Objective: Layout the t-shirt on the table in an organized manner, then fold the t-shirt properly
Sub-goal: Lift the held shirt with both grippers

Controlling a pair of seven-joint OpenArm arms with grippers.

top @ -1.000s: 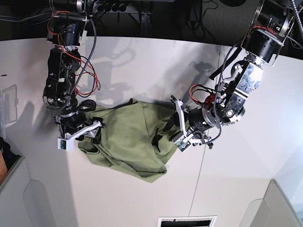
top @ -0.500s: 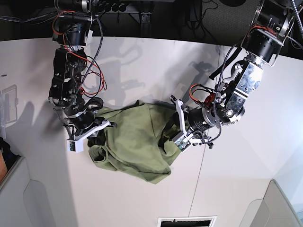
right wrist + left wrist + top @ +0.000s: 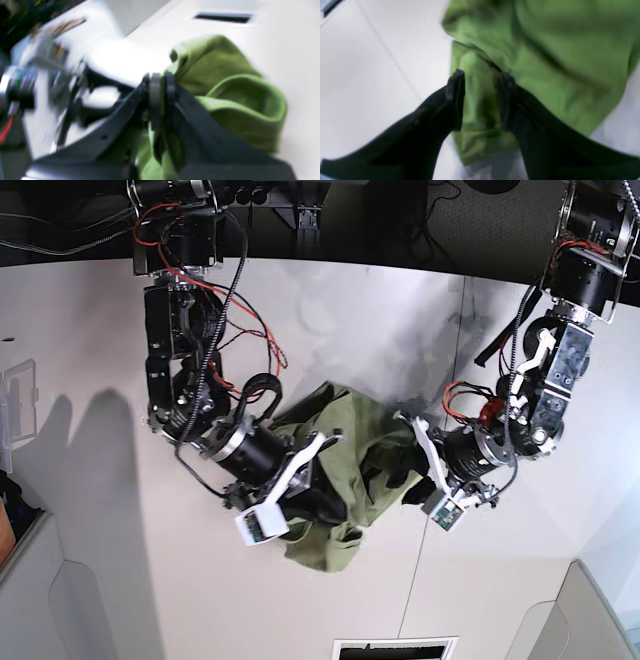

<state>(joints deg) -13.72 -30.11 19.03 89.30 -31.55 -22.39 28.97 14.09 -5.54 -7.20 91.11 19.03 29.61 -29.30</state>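
The right claw [image 3: 160,82] is clenched on a fold of the green t-shirt [image 3: 335,445], its two black tips pressed nearly together with cloth between them. The left claw [image 3: 480,97] holds nothing, its tips standing apart with the shirt beyond the empty gap. The shirt lies crumpled in a heap near the middle of the white counter [image 3: 330,310], gathered between the two arms, not yet spread flat. If both arms later pull apart while holding layered folds, the shirt could twist or slip free. Both wrist views are blurred, so which edge, sleeve or hem the right claw holds cannot be told, and no neck tag is visible.
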